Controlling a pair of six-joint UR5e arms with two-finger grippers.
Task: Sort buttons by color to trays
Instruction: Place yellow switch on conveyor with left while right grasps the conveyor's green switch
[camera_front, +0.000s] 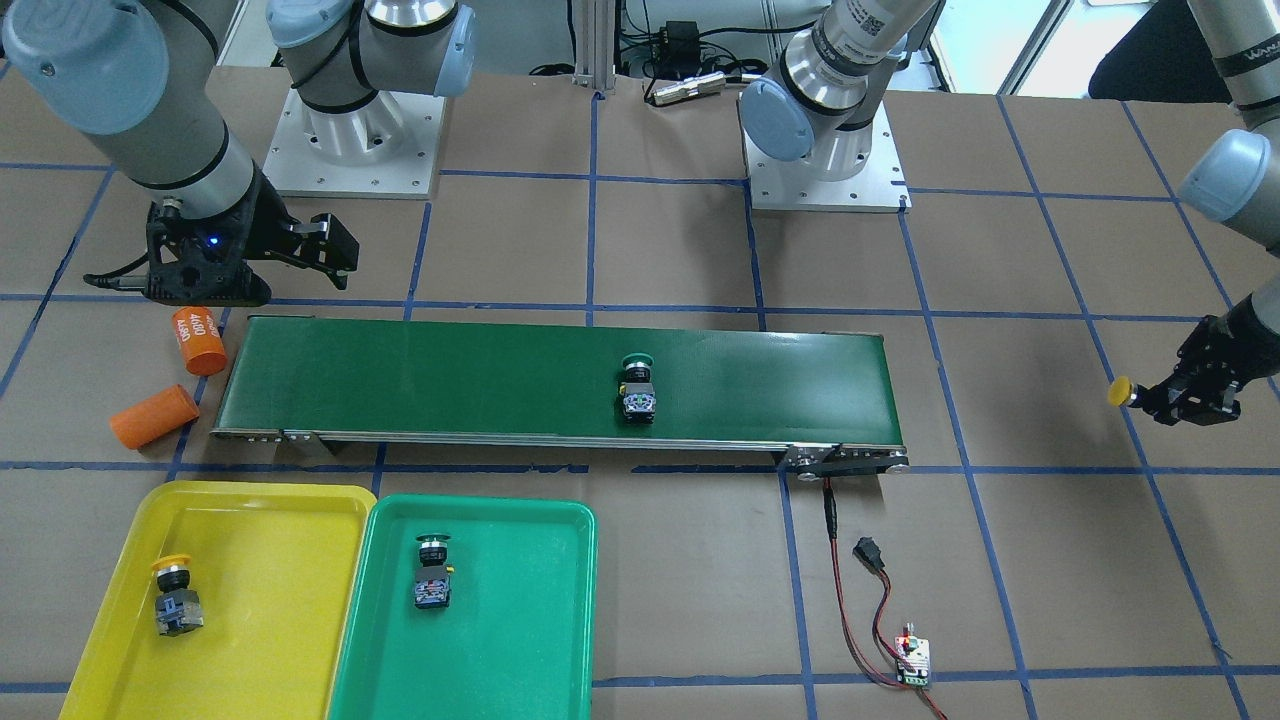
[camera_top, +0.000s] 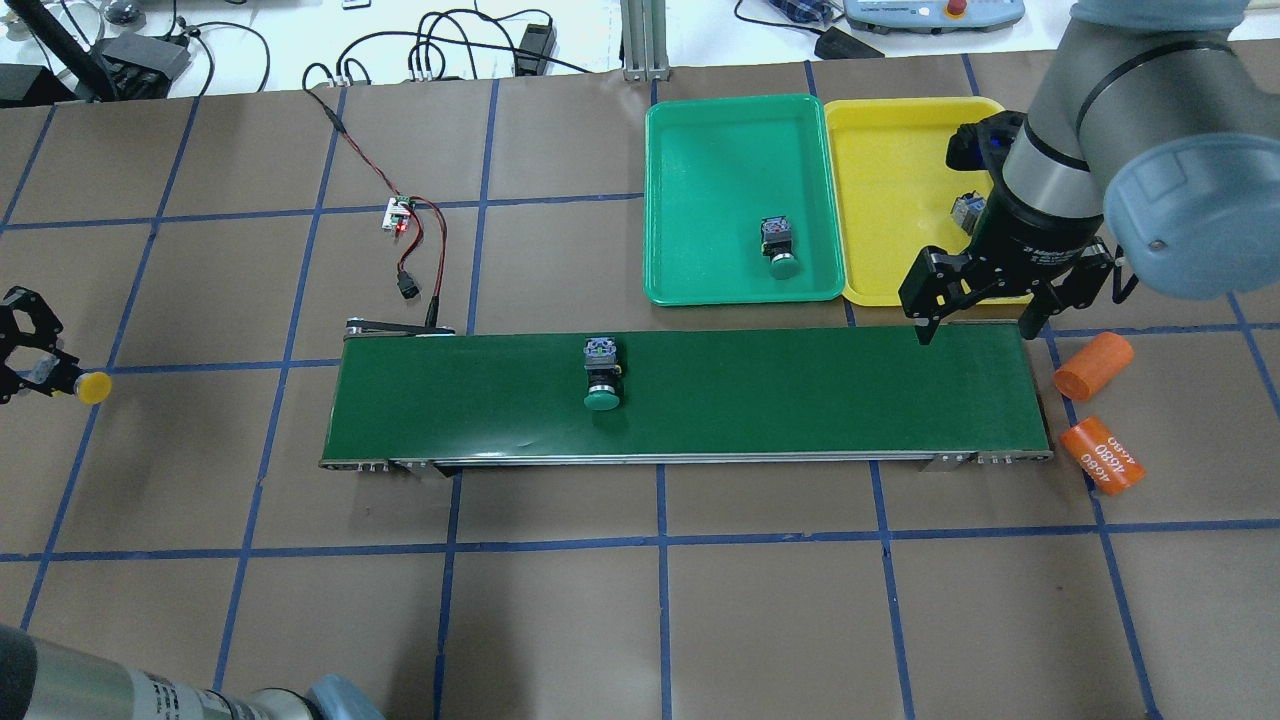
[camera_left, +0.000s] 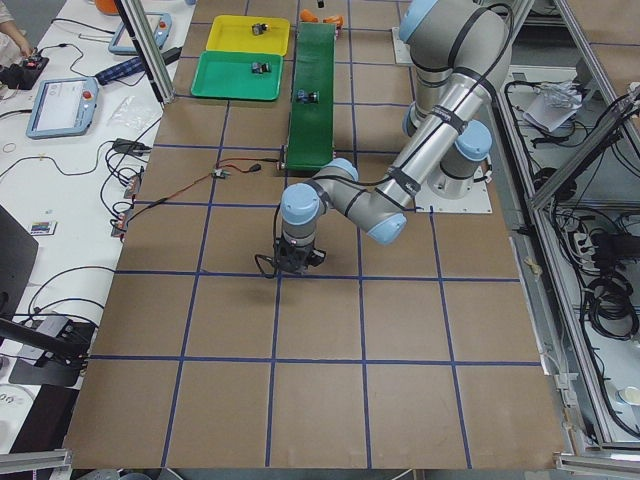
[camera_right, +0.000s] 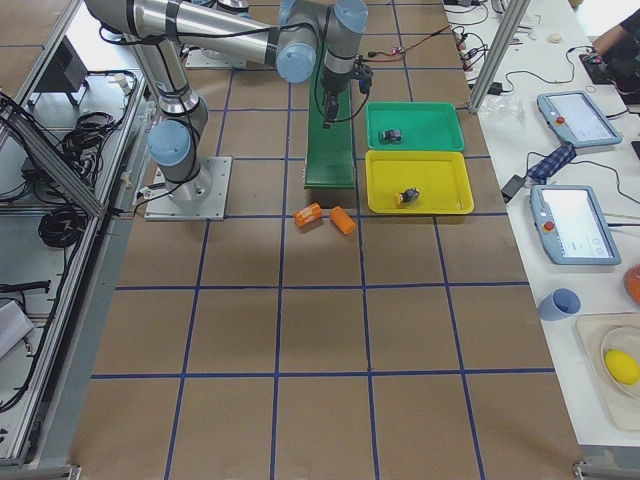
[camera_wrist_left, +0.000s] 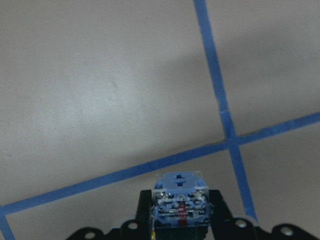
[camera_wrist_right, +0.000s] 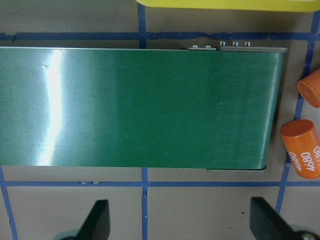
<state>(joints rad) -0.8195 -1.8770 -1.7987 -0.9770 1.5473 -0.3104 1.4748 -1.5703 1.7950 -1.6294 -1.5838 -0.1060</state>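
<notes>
Beyond the belt's (camera_top: 800, 390) end, over the counter (camera_top: 700, 600), left tool (camera_front: 1165, 395) grips 1 yellow button (camera_front: 1121, 391). Right tool (camera_top: 977, 330) hangs wide open near the belt's other end; 1 green button (camera_top: 601, 385) lies mid-belt.

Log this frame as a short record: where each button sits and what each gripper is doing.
left gripper: shut on held yellow button, beyond the belt's far end
right gripper: open, empty, near the conveyor belt end by the trays
belt: one green button
green tray: second green button
yellow tray: second yellow button
unsorted: two buttons
</notes>
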